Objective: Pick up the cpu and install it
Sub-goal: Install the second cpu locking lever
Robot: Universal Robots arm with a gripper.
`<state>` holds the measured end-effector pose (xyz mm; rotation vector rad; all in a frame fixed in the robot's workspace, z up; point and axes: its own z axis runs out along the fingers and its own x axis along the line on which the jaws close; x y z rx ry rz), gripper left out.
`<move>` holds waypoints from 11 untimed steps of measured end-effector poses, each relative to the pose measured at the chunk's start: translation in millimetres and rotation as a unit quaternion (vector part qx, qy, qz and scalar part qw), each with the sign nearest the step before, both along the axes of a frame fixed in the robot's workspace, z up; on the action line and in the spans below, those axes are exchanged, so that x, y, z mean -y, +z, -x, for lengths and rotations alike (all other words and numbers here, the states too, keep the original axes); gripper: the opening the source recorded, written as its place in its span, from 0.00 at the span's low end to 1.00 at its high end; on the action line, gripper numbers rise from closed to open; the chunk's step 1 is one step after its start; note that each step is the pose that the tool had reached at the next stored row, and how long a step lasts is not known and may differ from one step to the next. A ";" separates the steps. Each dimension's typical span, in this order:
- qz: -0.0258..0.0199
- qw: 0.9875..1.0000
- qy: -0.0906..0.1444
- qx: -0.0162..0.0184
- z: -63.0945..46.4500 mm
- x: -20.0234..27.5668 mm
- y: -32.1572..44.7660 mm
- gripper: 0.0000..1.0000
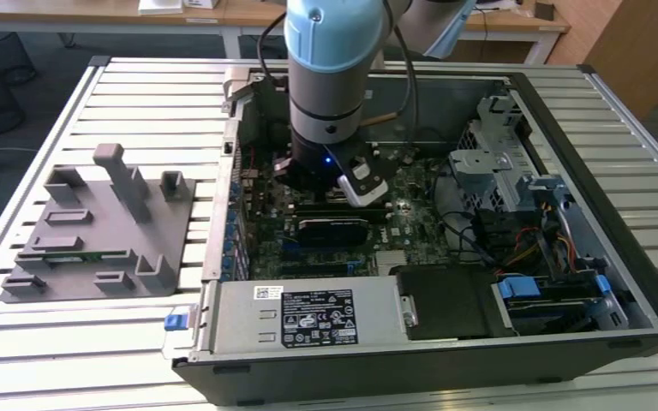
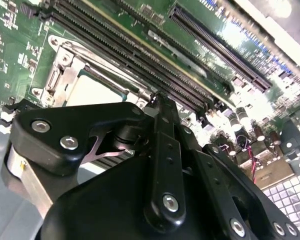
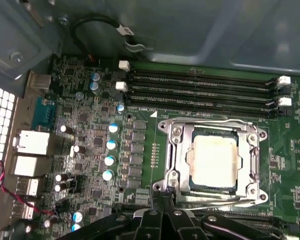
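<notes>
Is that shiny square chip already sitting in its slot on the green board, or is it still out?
In. The cpu lies flat inside the metal-framed socket on the motherboard, with the frame closed around its edges.

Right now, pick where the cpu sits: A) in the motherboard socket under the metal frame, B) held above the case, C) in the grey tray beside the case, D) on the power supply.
A: the cpu lies inside the socket frame, below the memory slots.

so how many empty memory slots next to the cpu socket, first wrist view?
4 long black slots lie side by side along one edge of the socket, all empty, with the cpu seated in it. Another may be hidden behind the gripper.
</notes>
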<state>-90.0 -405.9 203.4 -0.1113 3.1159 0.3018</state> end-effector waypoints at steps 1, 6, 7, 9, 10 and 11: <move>0.000 1.000 0.000 0.000 -0.4 1.2 -0.1 0.11; 0.000 1.000 0.000 0.000 -1.0 5.5 -1.1 0.11; -0.002 1.000 0.000 0.000 -1.0 5.7 -1.8 0.11; -0.008 1.000 0.000 0.000 -1.0 5.9 -3.7 0.11; -0.012 1.000 0.000 0.000 -1.0 6.0 -4.5 0.11; -0.016 1.000 0.000 0.000 -1.0 6.2 -5.2 0.11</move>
